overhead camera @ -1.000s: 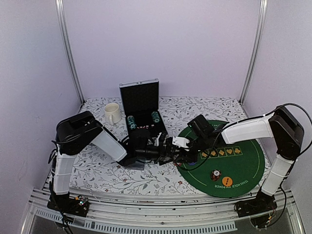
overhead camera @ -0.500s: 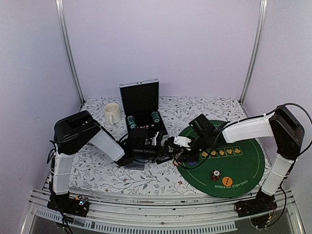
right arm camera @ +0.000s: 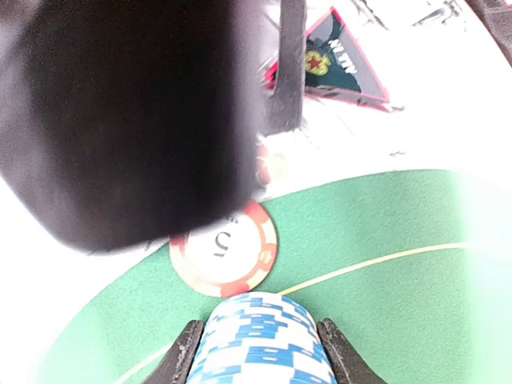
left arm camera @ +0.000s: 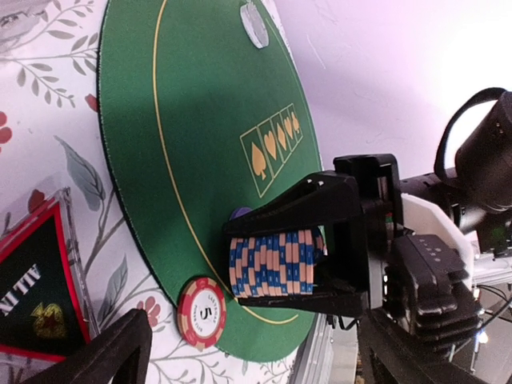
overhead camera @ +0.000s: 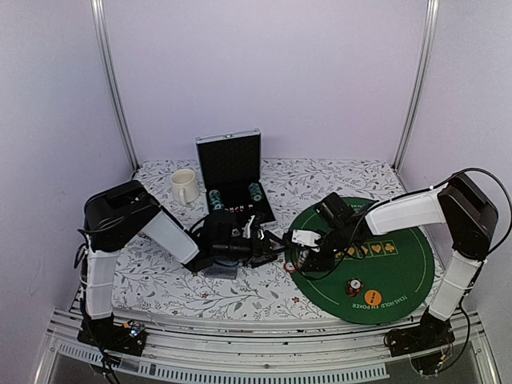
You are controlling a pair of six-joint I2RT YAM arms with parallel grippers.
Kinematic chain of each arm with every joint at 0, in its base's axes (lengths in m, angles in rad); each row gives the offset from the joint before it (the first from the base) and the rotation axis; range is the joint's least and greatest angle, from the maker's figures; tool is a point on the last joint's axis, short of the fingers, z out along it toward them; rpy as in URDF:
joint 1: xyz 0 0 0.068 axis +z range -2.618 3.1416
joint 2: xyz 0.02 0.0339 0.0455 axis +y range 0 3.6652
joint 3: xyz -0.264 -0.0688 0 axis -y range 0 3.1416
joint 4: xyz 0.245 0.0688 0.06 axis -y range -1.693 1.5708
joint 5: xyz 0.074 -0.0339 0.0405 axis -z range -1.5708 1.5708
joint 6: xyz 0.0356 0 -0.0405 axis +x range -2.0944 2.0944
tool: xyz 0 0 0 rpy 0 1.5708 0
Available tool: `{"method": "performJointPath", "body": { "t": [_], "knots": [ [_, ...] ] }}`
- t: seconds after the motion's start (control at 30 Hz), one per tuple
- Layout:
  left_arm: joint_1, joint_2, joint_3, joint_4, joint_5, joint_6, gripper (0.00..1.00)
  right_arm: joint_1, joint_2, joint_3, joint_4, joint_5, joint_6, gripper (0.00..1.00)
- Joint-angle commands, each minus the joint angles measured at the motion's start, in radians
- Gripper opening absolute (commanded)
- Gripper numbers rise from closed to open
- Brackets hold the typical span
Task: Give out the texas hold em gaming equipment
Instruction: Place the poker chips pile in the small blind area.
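Nearest me on the green mat [overhead camera: 400, 256]: one orange disc [overhead camera: 372, 298], one short chip stack [overhead camera: 353, 286]. My right gripper [right arm camera: 260, 356] clamps one blue-striped stack [left arm camera: 272, 264] at the mat's left edge, one red chip [left arm camera: 202, 311] flat beside it. My left gripper [overhead camera: 274, 248] gapes wide near one triangular marker [left arm camera: 36, 292]. Farthest, two teal stacks [overhead camera: 215, 200] in the case [overhead camera: 230, 160].

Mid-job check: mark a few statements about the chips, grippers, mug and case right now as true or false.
1. The right gripper is shut on a blue-and-white chip stack. True.
2. The left gripper holds the red chip. False: it is open and empty; the red chip lies flat at the green mat's edge.
3. The cream mug stands on the mat. False: it stands on the floral cloth, left of the case.
4. The case lid stands open. True.
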Motion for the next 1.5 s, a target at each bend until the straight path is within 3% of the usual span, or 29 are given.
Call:
{"method": "performJointPath", "body": {
  "t": [0.0,0.67,1.03,1.47],
  "knots": [
    [0.011,-0.064,-0.032,-0.014,-0.004,0.045,0.92,0.000,0.024,0.023,-0.058,0.025,0.001,0.11],
    [0.104,-0.447,-0.121,-0.270,-0.163,0.267,0.92,0.004,0.047,0.145,-0.169,0.030,0.008,0.11],
    [0.193,-0.676,-0.186,-0.430,-0.257,0.398,0.93,0.066,0.091,0.238,-0.235,0.060,0.013,0.11],
    [0.245,-0.818,-0.219,-0.554,-0.312,0.485,0.95,0.103,0.177,0.334,-0.289,0.093,0.009,0.12]
  ]
}}
